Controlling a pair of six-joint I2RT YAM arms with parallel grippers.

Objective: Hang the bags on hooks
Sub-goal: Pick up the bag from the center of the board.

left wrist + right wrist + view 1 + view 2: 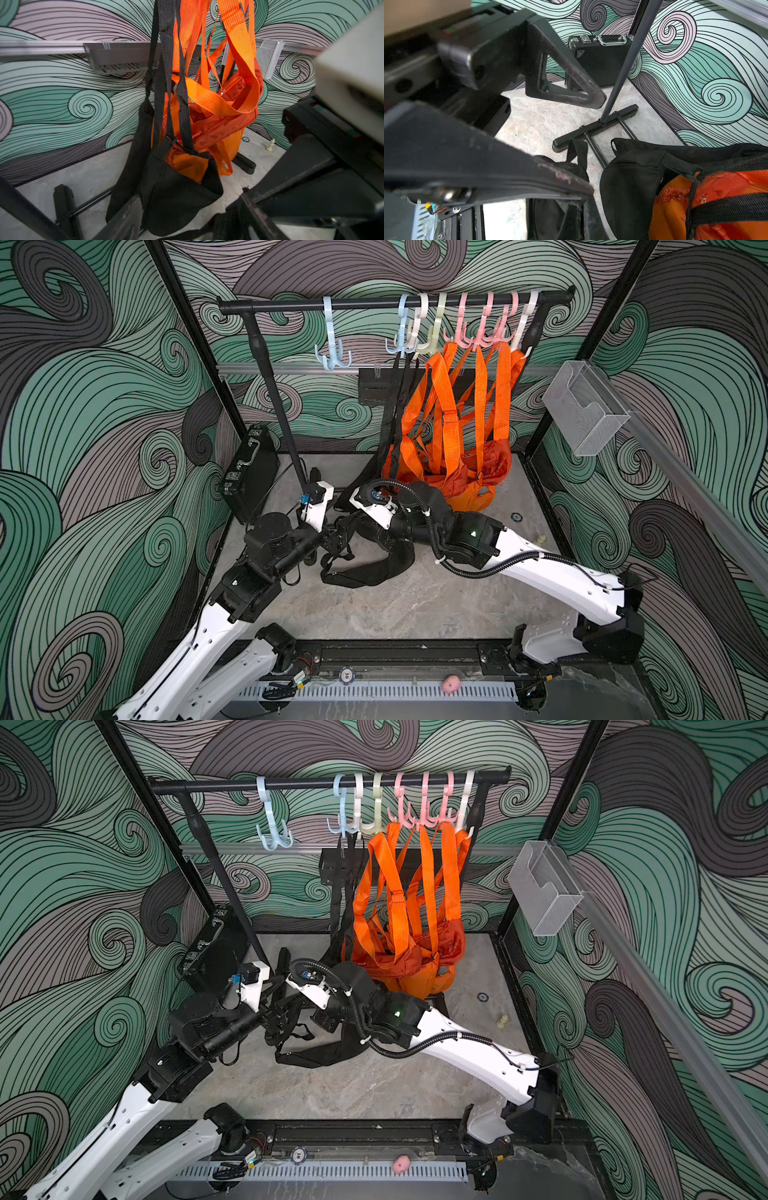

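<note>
done so far: nothing yet for this bag, as I read it. The black bag (374, 572) lies slumped on the marble table (395, 614) near the middle, between my two arms, and no part of it is up at the rail (291, 305).
already hung: orange bags (457, 464) hang from the pink hooks (478, 337) at the far right. The other black bags (176, 197) hang just left of them.
target: I would take the light-blue hook (332, 356). It hangs alone on the left part of the rail and is empty.
left to do: get a firm hold on a strap, lift it, carry it far and left, drop the loop over a prong, then let go.
left gripper (592, 143): the jaws stand apart, low over the bag. In the right wrist view the bag's strap (578, 153) lies against the lower finger, and nothing is clamped.
right gripper (358, 531): open, down at the bag just right of the left gripper. Black fabric sits at its tips. I judge that it does not yet pinch the bag, but I cannot see the contact cleanly.
stage: I judge this an early grasp, with the lift not yet begun.
</note>
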